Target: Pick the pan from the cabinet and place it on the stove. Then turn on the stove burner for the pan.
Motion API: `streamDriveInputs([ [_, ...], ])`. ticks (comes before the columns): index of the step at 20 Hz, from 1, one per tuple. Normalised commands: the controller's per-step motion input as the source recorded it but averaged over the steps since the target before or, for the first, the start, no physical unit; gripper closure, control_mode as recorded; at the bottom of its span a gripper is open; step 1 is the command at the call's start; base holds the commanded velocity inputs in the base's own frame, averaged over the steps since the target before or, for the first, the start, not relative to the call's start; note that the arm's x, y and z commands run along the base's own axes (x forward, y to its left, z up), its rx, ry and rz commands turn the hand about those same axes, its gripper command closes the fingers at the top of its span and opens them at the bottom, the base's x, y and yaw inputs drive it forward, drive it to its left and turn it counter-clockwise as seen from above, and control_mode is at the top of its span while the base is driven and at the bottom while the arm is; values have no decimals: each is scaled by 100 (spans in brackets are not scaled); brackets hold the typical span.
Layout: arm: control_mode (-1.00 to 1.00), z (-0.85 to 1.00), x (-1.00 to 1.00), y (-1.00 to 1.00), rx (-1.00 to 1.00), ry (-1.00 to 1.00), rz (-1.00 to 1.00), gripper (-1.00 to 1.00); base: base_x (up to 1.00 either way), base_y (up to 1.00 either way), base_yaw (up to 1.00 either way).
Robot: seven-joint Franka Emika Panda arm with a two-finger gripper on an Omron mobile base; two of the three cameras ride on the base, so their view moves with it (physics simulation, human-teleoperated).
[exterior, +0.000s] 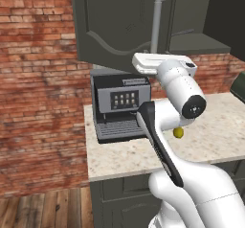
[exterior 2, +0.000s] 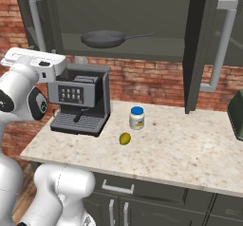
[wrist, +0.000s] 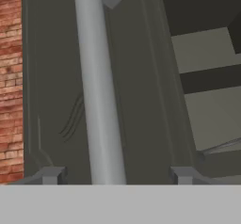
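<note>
A: Where is the gripper (wrist: pixel 113 176)?

B: At the bottom of the hand view. Its 2 fingertips (wrist: pixel 52 175) stand wide apart, 1 on either side of the silver door handle (wrist: pixel 96 86), and I see no contact with it. So the jaws are apart and hold nothing.

A: And the step in hand?

B: I judge the door (exterior: pixel 119 21) is open enough and the gripper is letting the handle go. To do it well, draw straight back off the bar before turning, so neither finger catches it and swings the door. Then go round the door's edge into the opening.

A: Where is the pan (exterior 2: pixel 102 39)?

B: In the upper left centre of the right base view, flat on the bottom shelf of the cabinet (exterior 2: pixel 142 49), its thin handle pointing to the frame's right. Both doors are swung out. I see nothing else on that shelf.

A: Other containers?

B: A small jar (exterior 2: pixel 136 118) with a blue lid stands shut on the counter (exterior 2: pixel 190 149), mid-frame, contents pale. A little yellow-green fruit (exterior 2: pixel 125 138) lies just beside it. The coffee machine (exterior 2: pixel 80 104) sits at left.
</note>
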Motion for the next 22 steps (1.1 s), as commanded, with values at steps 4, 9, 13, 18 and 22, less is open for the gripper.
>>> streamDriveInputs([
  [4,-100,0,-19,-45,13,0,1,-100,0,0,0],
  [9,-100,0,-52,-43,15,0,1,-100,0,0,0],
  [13,-100,5,-58,-56,19,0,4,-100,0,0,0],
  [18,-100,13,-46,-65,23,0,8,-100,0,0,0],
  [22,-100,15,-11,-57,26,6,13,-100,0,0,0],
])
